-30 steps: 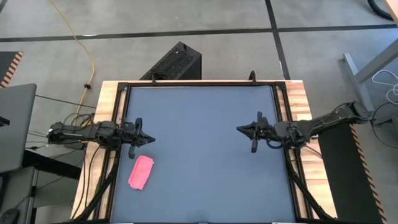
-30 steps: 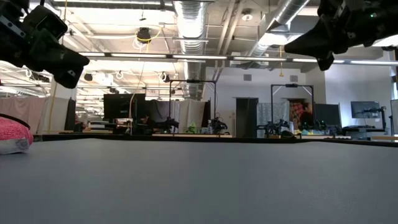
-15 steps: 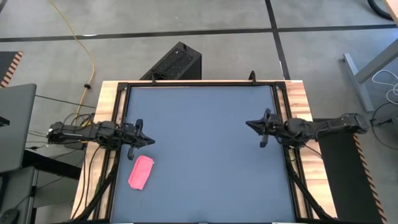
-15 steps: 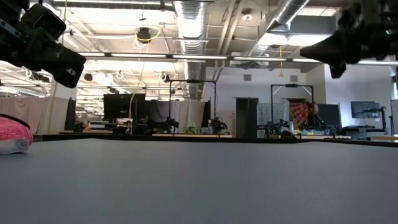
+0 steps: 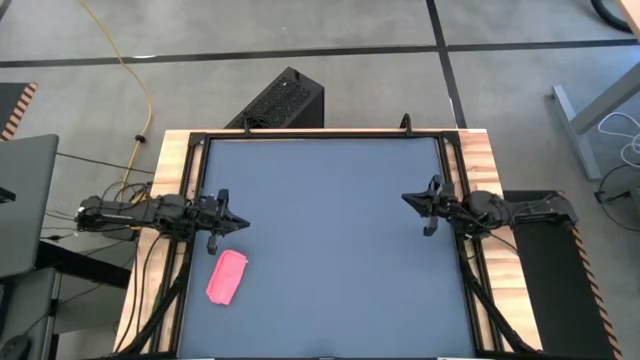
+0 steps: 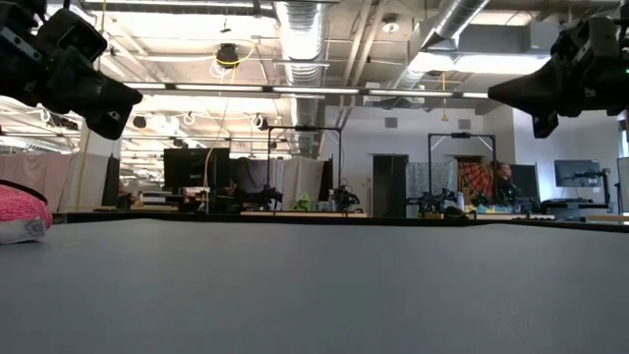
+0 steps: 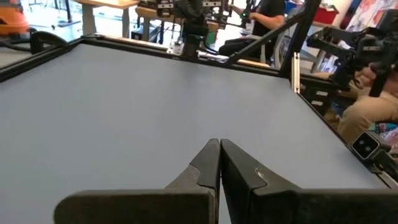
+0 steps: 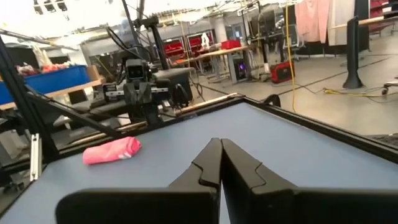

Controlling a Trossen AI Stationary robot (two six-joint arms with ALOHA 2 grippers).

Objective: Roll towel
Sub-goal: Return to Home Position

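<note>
The pink towel (image 5: 227,277) lies rolled into a short bundle on the dark grey table (image 5: 330,230), near its left edge and toward the near side; it also shows in the low view (image 6: 22,211) and the right wrist view (image 8: 112,150). My left gripper (image 5: 243,228) hovers shut at the table's left edge, just beyond the towel's far end, touching nothing. My right gripper (image 5: 405,198) hovers shut at the right edge, pointing level across the table; its fingers meet in its wrist view (image 8: 219,149).
Black rails and a wooden border (image 5: 480,160) frame the table. A black box (image 5: 282,100) and a yellow cable (image 5: 135,70) lie on the floor beyond the far edge. A person sits beyond the table in the left wrist view (image 7: 367,106).
My right gripper has drawn back toward the table's right edge and sunk a little, its arm folding in. The towel and my left gripper have stayed put.
</note>
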